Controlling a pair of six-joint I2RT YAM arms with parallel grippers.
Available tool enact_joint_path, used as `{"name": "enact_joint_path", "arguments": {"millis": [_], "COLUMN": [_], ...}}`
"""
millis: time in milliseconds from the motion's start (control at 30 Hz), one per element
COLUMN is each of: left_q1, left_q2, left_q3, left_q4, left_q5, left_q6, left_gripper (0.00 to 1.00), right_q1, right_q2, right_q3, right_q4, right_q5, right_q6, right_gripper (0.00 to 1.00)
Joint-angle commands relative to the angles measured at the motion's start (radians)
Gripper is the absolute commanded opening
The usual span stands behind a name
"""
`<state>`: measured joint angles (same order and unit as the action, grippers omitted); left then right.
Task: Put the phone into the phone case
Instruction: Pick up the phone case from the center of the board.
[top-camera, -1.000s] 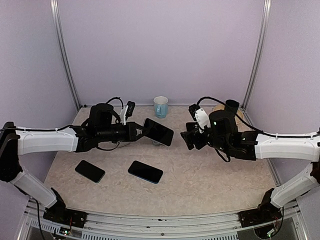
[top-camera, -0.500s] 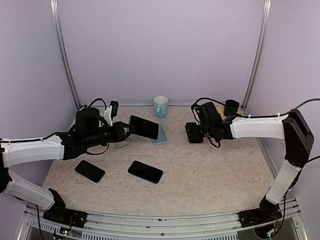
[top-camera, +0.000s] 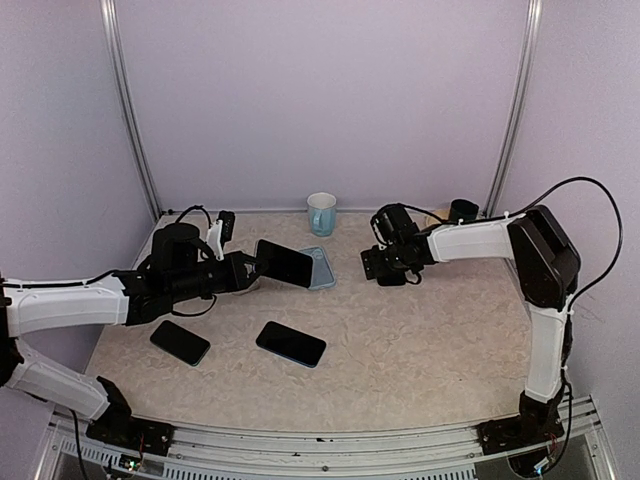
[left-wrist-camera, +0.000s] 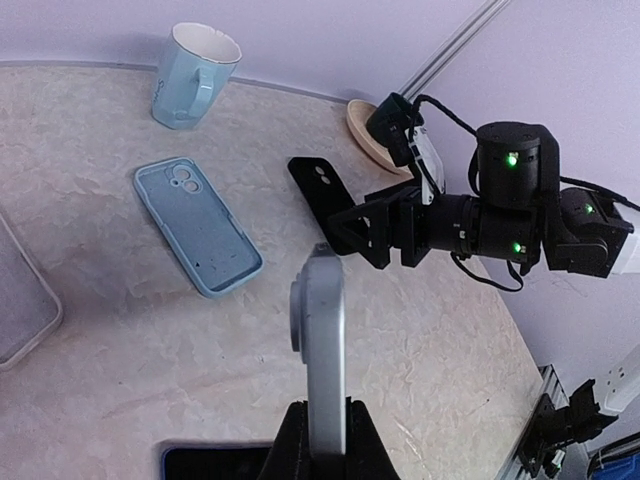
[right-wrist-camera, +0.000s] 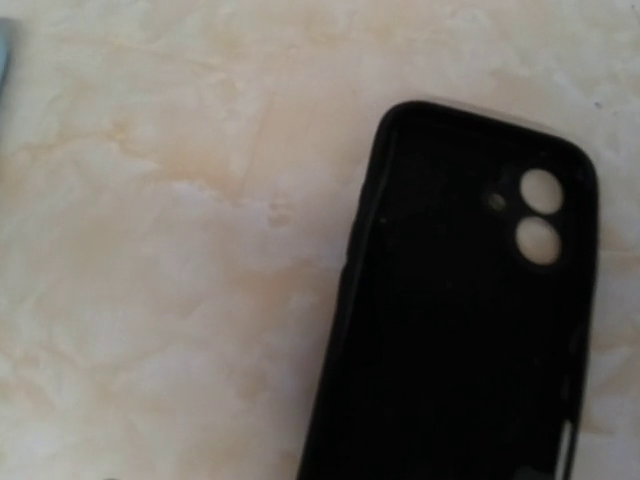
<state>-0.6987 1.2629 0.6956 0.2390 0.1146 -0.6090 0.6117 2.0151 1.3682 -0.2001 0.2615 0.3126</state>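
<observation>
1. We see the left claw (top-camera: 250, 271) clamped on one end of the phone (top-camera: 287, 264). It holds the phone clear of the worktop (top-camera: 420, 340), dark screen facing the overhead camera.
2. From the left wrist, we see that phone edge-on, its silver rim rising straight out of the claw.
3. The blue case (top-camera: 322, 268) lies flat on the worktop, hollow side up, at 3 o'clock of the phone. Overhead, the phone's free end covers the case's left edge. From the wrist, the two look apart.
4. A pale blue mug (top-camera: 321, 213) stands upright at 12 o'clock of the blue case, near the back wall.
5. The right claw (top-camera: 378, 266) hangs low at 3 o'clock of the blue case, its fingers spread with nothing between them.
6. Directly beneath it we find a black case (right-wrist-camera: 470, 320), flat and hollow side up, with two round camera holes at one end.
7. A dark handset (top-camera: 180, 342) and a second handset (top-camera: 291, 343) lie screen up at 6 o'clock of the held phone, apart from each other.
</observation>
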Motion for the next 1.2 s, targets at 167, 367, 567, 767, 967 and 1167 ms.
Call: {"name": "enact_joint_path", "arguments": {"millis": [167,367,567,767,967,1167], "left_q1": [0.005,0.005,0.005,0.005,0.005,0.005], "left_q2": [-0.036,-0.030,-0.021,-0.016,-0.014,-0.014], "left_q3": [0.001,-0.002,-0.007,-0.008,-0.008,-0.007], "left_q4": [0.084,0.089,0.095,0.101,0.102,0.104], "left_q5": [-0.003,0.002,0.003,0.005,0.002,0.005], "left_q6": [-0.018,-0.023,-0.027,-0.028,-0.027,-0.028], "left_gripper": [0.00,0.00,0.00,0.00,0.00,0.00], "right_q1": [-0.023,-0.030,-0.031,-0.032,-0.036,-0.038], "right_q2": [0.109,0.152,0.183,0.190,0.199,0.208], "right_q3": [0.122,0.137,0.164,0.173,0.180,0.177], "right_q4": [-0.054,-0.038,-0.040,-0.038,-0.041,-0.042], "right_q5": [-0.045,-0.045,-0.048,-0.056,-0.074,-0.088], "right_q6": [0.030,0.029,0.021,0.018,0.016,0.014], "right_gripper": [0.79,0.76,0.71,0.61,0.55,0.44]}}
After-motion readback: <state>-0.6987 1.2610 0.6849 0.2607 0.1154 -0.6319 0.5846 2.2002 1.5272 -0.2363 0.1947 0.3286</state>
